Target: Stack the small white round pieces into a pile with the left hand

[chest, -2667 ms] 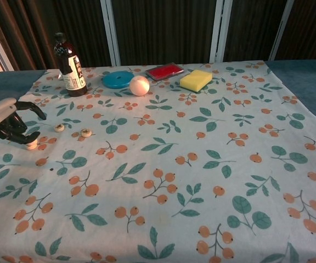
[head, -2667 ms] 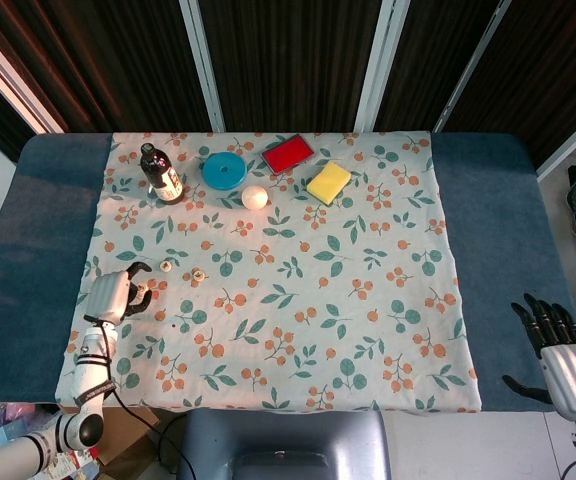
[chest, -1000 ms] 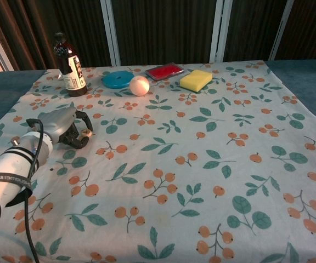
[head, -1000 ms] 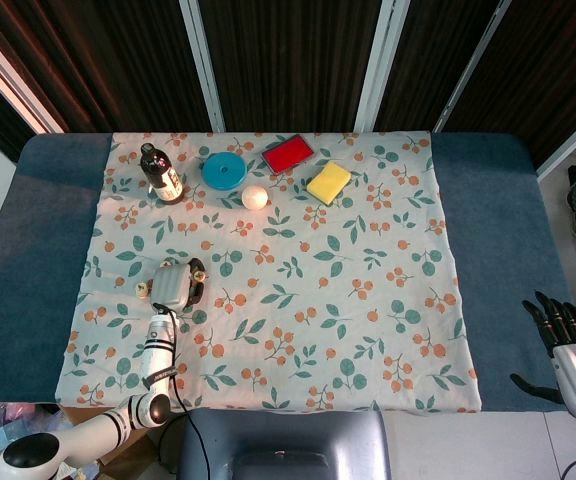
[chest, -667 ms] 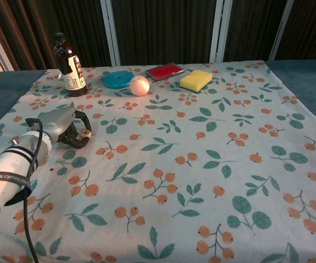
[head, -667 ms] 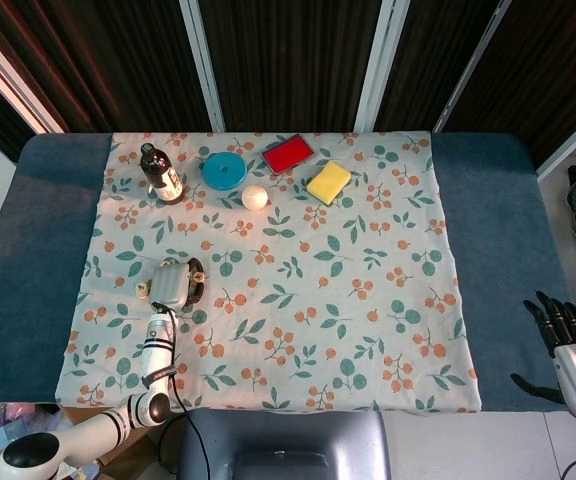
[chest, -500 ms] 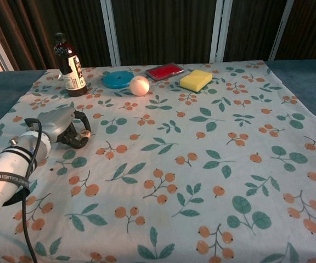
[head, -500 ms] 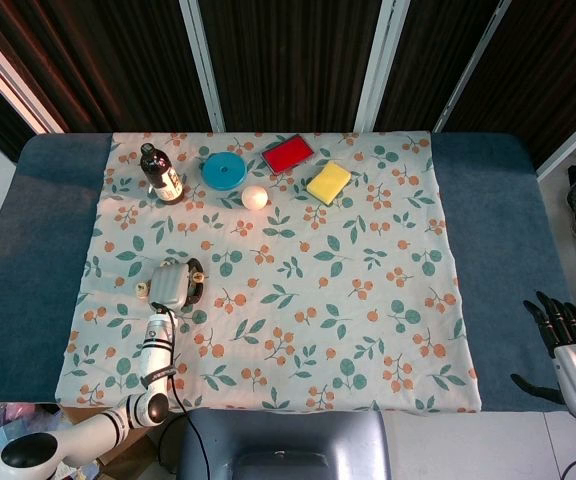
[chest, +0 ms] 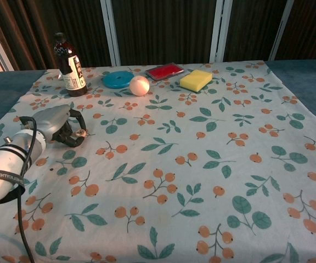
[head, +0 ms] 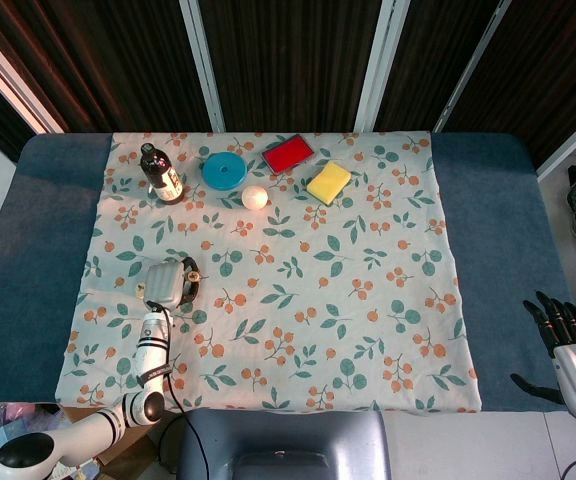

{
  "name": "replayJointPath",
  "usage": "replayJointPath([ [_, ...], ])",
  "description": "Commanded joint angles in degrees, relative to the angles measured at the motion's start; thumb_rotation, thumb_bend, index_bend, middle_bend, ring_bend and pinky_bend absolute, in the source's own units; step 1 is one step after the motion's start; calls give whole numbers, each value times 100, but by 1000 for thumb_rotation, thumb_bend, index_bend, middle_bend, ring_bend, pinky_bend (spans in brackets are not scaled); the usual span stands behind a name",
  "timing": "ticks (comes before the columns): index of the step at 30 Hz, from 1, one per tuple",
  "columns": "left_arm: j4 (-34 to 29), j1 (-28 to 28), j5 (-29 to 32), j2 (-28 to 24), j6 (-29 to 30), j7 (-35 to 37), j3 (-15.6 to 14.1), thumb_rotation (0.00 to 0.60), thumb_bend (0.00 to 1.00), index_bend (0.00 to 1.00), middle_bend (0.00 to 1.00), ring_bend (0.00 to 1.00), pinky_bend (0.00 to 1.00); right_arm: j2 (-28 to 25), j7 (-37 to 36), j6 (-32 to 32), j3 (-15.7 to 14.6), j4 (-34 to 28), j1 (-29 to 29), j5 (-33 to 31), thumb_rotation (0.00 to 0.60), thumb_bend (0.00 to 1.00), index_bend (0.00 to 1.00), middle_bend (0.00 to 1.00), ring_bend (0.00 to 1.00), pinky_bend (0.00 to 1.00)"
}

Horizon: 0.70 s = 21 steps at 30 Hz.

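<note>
My left hand [chest: 58, 127] lies low over the flowered cloth at the left side, its dark fingers curled. At their tips a small white round piece [chest: 81, 132] shows, pinched between thumb and finger. From above, the same piece shows plainly at the left hand's fingertips. Another small white piece [head: 140, 291] lies just beside the hand's left edge. A third piece is hidden under the hand or forearm. My right hand [head: 566, 348] hangs off the table's right front corner, fingers spread, holding nothing.
Along the far edge of the cloth [chest: 202, 164] stand a dark bottle [chest: 70, 66], a blue disc [chest: 117, 80], a pale ball [chest: 139, 85], a red flat box [chest: 165, 71] and a yellow sponge [chest: 196, 80]. A black cable runs along my left forearm [chest: 10, 164].
The left hand swung from the left edge to the pieces further right and curled round one. In the last half second it shifted slightly left, the piece moving with it.
</note>
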<state>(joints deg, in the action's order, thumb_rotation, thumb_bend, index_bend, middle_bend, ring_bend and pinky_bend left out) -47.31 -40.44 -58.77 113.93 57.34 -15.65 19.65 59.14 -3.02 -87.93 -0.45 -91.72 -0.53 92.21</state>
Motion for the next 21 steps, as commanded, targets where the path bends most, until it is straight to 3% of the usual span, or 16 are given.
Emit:
replayJointPath([
  [1, -144, 49, -73, -104, 109, 19, -20, 600, 409, 569, 1000, 1000, 1000, 4, 11, 2, -2, -2, 0, 3, 600, 118, 0, 0, 0, 0],
  [9, -1213, 307, -289, -777, 557, -36, -54, 600, 408, 568, 1000, 1000, 1000, 23, 76, 28, -9, -12, -10, 11, 600, 117, 0, 0, 0, 0],
  [16, -2587, 722, -53, -1817, 594, -225, -111, 600, 408, 561, 1000, 1000, 1000, 31, 129, 48, -7, -25, -19, 3, 600, 118, 0, 0, 0, 0],
  [21, -2900, 886, 197, -2205, 462, -191, -174, 600, 408, 560, 1000, 1000, 1000, 46, 174, 71, -17, -44, -35, 29, 600, 118, 0, 0, 0, 0],
])
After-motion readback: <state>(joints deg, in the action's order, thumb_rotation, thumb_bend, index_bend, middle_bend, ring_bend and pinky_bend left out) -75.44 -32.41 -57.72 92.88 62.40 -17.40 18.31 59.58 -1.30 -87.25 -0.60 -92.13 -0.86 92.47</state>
